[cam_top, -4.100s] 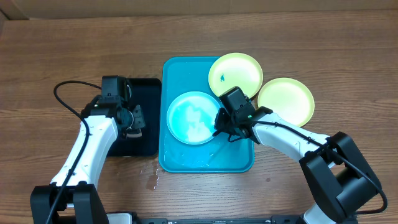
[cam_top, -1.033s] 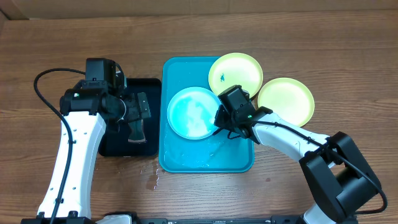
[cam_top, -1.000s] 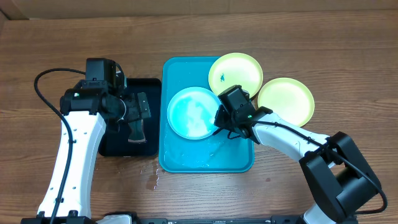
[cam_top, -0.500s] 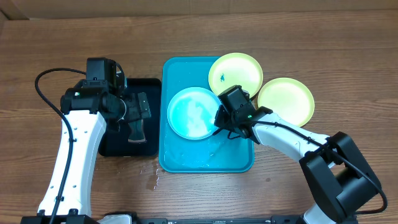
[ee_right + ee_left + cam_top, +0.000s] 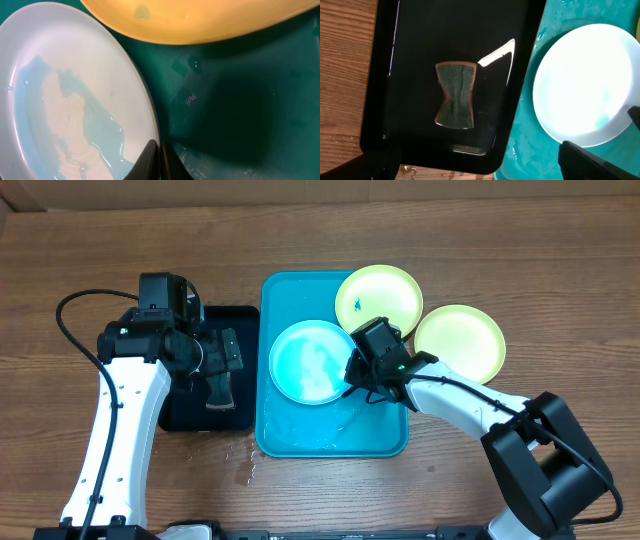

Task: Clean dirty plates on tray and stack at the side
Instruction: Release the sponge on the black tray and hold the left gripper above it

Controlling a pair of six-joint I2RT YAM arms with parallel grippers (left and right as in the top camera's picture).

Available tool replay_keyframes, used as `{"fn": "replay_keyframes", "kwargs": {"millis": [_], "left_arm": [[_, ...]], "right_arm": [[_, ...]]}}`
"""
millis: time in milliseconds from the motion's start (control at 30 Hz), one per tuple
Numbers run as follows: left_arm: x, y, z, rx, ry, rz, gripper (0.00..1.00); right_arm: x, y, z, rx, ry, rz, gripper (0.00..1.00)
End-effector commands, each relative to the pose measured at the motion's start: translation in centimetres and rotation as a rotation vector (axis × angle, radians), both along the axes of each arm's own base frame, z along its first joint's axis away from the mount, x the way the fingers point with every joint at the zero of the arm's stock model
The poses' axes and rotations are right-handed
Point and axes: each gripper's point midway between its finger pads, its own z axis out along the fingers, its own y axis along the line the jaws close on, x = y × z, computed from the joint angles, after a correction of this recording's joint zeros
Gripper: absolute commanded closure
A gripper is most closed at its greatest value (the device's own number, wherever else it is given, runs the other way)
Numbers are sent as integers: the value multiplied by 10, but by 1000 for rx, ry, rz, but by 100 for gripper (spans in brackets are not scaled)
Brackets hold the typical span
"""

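Observation:
A light-blue rimmed plate (image 5: 308, 363) (image 5: 585, 85) (image 5: 75, 100), wet and white in the centre, lies on the turquoise tray (image 5: 335, 438) (image 5: 240, 100). My right gripper (image 5: 352, 385) (image 5: 159, 160) is shut on this plate's right rim, one finger above it and one below. A lime-green plate (image 5: 378, 298) (image 5: 200, 20) with a small blue smudge overlaps the tray's far right corner. Another green plate (image 5: 459, 340) rests on the table to the right. My left gripper (image 5: 224, 372) (image 5: 480, 167) hangs open above the black tray (image 5: 190, 412) (image 5: 420, 40), holding nothing.
A dark green sponge (image 5: 456, 95) lies in the middle of the black tray, left of the turquoise tray (image 5: 530, 150). Water is spilled on the wooden table (image 5: 245, 465) at the turquoise tray's near left corner. Film of water covers the tray floor.
Since about four seconds ago my left arm has risen and drawn back from the black tray. Over the last second nothing has visibly moved.

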Motion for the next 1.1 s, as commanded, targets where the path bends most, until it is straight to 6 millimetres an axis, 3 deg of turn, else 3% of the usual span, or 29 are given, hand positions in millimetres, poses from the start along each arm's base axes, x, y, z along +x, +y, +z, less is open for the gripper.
{"fn": "replay_keyframes", "kwargs": {"millis": [0, 1067], "left_arm": [[3, 2, 2, 10, -8, 7, 0], [3, 2, 2, 10, -8, 7, 0]], "right_arm": [[2, -5, -6, -28, -10, -10, 96], [-3, 3, -10, 9, 23, 16, 96]]}}
